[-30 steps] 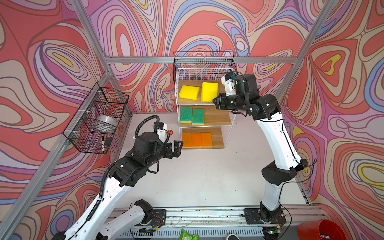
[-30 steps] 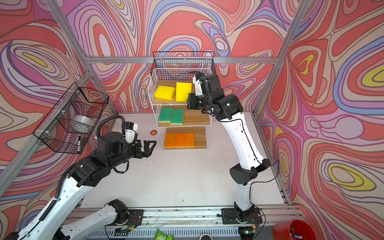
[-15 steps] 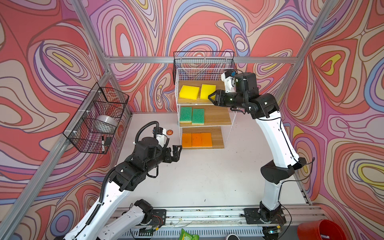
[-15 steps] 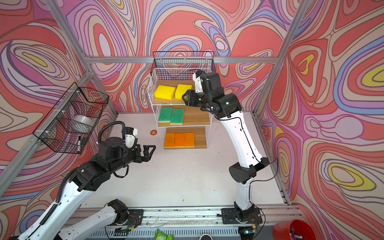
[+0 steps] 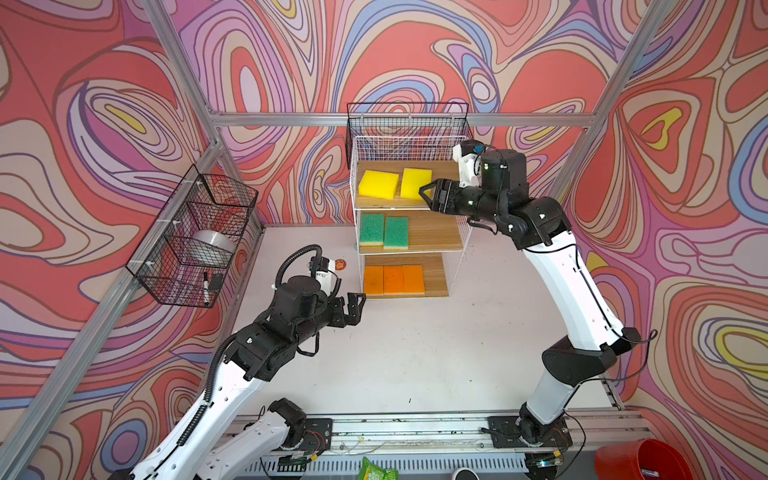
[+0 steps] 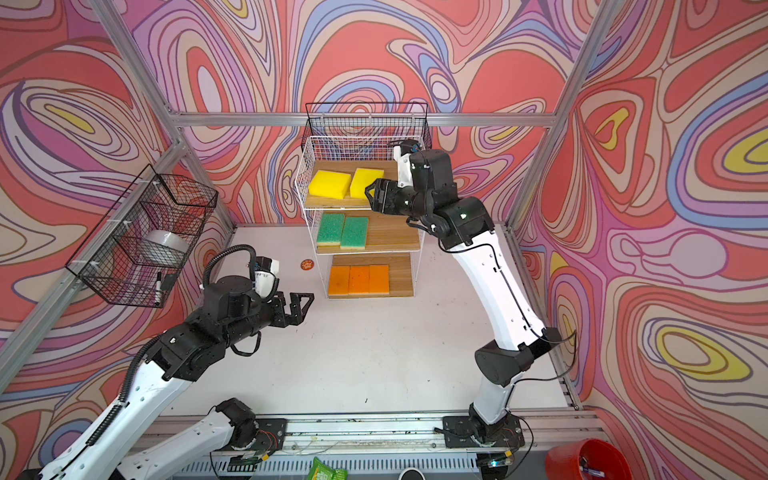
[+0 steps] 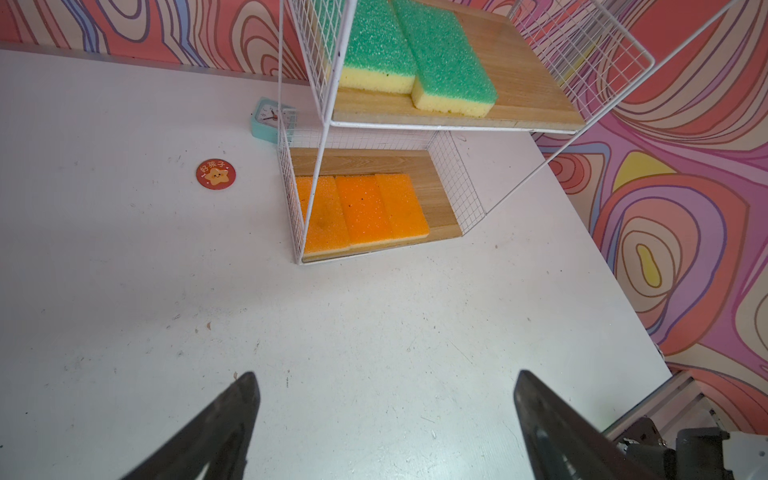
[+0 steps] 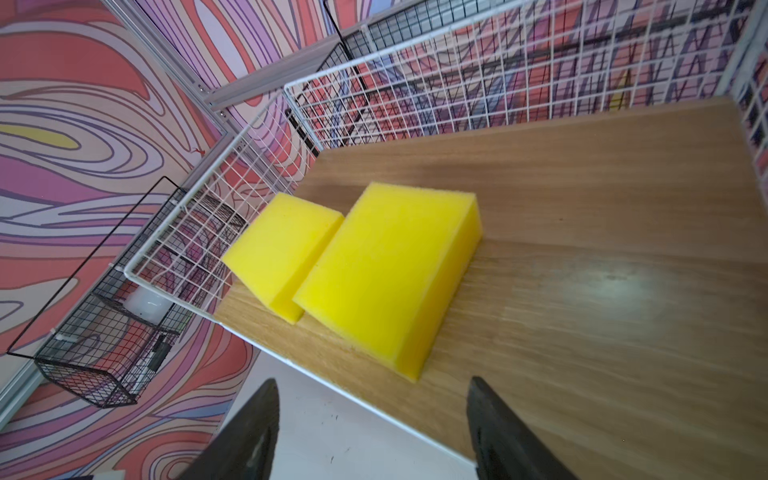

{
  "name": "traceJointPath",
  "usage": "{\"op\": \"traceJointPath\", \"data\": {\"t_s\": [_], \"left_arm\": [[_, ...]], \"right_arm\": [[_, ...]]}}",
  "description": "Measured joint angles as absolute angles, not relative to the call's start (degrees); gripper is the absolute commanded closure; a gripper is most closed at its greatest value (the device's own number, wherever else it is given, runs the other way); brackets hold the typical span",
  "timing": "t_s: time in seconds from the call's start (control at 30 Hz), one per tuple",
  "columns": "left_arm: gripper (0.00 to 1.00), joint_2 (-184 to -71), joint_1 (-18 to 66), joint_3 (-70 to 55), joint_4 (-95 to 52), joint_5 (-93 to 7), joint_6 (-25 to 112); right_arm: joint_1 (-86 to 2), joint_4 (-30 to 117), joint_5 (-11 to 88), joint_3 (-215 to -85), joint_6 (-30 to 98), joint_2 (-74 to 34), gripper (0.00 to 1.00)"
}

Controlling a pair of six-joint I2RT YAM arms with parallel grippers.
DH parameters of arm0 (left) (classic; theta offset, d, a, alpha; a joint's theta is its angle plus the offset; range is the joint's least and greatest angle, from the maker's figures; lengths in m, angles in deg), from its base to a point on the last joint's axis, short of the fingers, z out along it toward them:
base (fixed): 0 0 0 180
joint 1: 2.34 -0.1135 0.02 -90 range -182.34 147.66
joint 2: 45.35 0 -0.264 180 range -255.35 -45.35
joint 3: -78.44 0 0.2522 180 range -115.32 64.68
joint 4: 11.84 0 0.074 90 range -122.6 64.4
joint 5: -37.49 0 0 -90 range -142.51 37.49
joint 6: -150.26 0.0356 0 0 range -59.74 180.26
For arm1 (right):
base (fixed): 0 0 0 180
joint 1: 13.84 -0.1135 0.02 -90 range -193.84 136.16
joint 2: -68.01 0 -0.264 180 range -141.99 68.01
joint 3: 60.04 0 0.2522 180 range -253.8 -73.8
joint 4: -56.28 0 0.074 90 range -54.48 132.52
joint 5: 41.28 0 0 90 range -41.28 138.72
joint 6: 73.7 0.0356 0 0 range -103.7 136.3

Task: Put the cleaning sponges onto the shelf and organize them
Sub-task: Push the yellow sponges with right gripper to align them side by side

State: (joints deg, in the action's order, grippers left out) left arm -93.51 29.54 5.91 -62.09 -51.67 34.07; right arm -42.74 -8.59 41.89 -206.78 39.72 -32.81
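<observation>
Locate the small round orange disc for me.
In both top views the orange disc lies flat on the white table, just left of the bottom tier of the shelf, with a small teal clock nearby.

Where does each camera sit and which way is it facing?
Top views: high at the front, looking down at table and shelf; left arm, right arm, left tool, right tool show.
Left wrist: low over the table, facing orange sponges and green sponges; its open fingers show.
Right wrist: at the top tier, facing yellow sponges; its open fingers show.
Shared: top and right wrist views both show yellow sponges and the side basket.
</observation>
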Motion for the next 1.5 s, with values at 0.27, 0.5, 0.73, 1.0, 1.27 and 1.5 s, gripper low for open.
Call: {"op": "traceJointPath", "data": {"t_s": [0.27,0.5,0.73,1.0,1.27,1.5], "left_arm": [[0.03,-92.99,29.54,7.22,-61.69,-51.26,33.50],[0.03,-92.16,29.54,7.97,-61.54,-50.99,33.19],[0.03,-91.00,29.54,8.86,-61.39,-50.95,33.02],[0.03,-90.43,29.54,9.67,-61.39,-50.86,33.04],[0.03,-89.69,29.54,9.69,-61.41,-51.04,33.06],[0.03,-88.82,29.54,9.69,-61.56,-51.13,33.06]], "right_arm": [[-42.74,-4.48,43.09,-207.86,41.44,-33.90,0.19],[-42.74,-4.33,45.52,-213.98,43.04,-40.48,0.20],[-42.74,-3.43,46.78,-215.00,44.24,-43.17,0.20],[-42.74,-0.61,44.42,-215.35,44.83,-44.46,0.21],[-42.74,2.86,40.14,-215.35,46.10,-45.66,0.23],[-42.72,5.33,37.10,-215.33,47.52,-46.47,0.23]]}}
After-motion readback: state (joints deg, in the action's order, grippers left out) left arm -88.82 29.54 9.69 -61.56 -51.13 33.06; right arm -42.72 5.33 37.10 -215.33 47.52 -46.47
